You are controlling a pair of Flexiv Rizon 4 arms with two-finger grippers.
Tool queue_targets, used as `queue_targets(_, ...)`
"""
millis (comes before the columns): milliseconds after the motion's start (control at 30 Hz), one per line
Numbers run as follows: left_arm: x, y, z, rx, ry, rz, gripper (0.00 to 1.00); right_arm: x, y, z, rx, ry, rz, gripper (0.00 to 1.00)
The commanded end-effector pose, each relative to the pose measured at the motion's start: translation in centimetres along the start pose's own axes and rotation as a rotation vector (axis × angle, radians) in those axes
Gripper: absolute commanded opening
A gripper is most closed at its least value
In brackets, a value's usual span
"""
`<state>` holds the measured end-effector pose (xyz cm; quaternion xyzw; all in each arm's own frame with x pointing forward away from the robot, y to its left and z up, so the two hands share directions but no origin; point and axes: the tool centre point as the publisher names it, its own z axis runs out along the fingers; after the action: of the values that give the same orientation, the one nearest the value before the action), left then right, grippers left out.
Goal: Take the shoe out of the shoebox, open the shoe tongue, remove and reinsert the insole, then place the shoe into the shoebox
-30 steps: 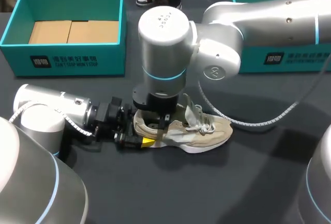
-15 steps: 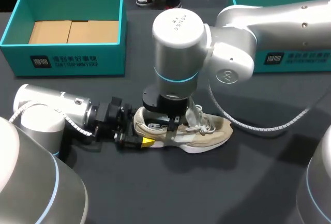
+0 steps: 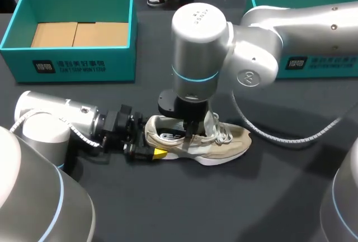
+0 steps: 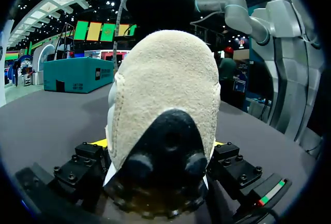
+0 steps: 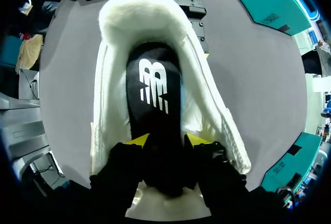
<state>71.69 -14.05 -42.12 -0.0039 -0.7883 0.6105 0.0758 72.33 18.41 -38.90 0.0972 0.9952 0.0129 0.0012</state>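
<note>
Dark grey desk carries everything. Silver right arm comes in over the shoe, its wrist upright above the shoe's opening. Left arm lies low, just behind the shoe's heel.

Teal shoebox is open with cardboard on its floor, well beyond the shoe's heel end. Second teal shoebox is well beyond the shoe's toe end, partly hidden by the right arm.

Shoe: beige trainer with white laces, sole down on the desk, outside both boxes, heel toward the left arm.

Black insole with white logo, inside the shoe.

Right fingers are narrowly parted, pressed on the insole from both sides. Left fingers clamp the shoe's heel, one on each side.
</note>
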Motion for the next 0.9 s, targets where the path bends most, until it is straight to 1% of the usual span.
queue_targets(33, 0.0, 0.1, 0.1, -0.001, 0.000, 0.000, 0.00, -0.5, 0.4, 1.6, 0.000, 0.052, -0.006, 0.42)
queue_targets(200, 0.0, 0.1, 0.1, -0.001, 0.000, 0.000, 0.00, 0.3, 0.5, 2.9, -0.017, 0.114, 0.001, 0.43)
queue_targets(400, 0.0, 0.1, 0.1, -0.001, 0.000, 0.000, 0.00, 1.4, 0.3, 4.0, 0.007, 0.188, 0.026, 0.38)
queue_targets(433, 0.0, 0.1, 0.1, -0.001, 0.000, 0.000, 0.00, 1.7, 0.3, 4.2, 0.004, 0.196, 0.031, 0.36)
queue_targets(500, 0.0, 0.1, 0.1, -0.001, 0.000, 0.000, 0.00, 2.2, 0.1, 4.5, -0.004, 0.209, 0.042, 0.27)
queue_targets(567, 0.0, 0.1, 0.1, -0.001, 0.000, 0.000, 0.00, 2.6, 0.0, 4.7, -0.008, 0.219, 0.048, 0.21)
queue_targets(600, 0.0, 0.1, 0.1, -0.001, 0.000, 0.000, 0.00, 2.8, -0.1, 4.7, -0.008, 0.220, 0.050, 0.13)
queue_targets(633, 0.0, 0.1, 0.1, -0.001, 0.000, 0.000, 0.00, 2.9, -0.2, 4.7, -0.013, 0.222, 0.052, 0.09)
queue_targets(667, 0.0, 0.1, 0.1, -0.001, 0.000, 0.000, 0.00, 3.0, -0.3, 4.7, -0.018, 0.223, 0.053, 0.00)
queue_targets(733, 0.0, 0.1, 0.1, -0.001, 0.000, 0.000, 0.00, 3.1, -0.4, 4.5, -0.028, 0.221, 0.053, 0.00)
queue_targets(900, 0.0, 0.1, 0.1, -0.001, 0.000, 0.000, 0.00, 3.3, -0.9, 3.5, -0.088, 0.184, 0.025, 0.00)
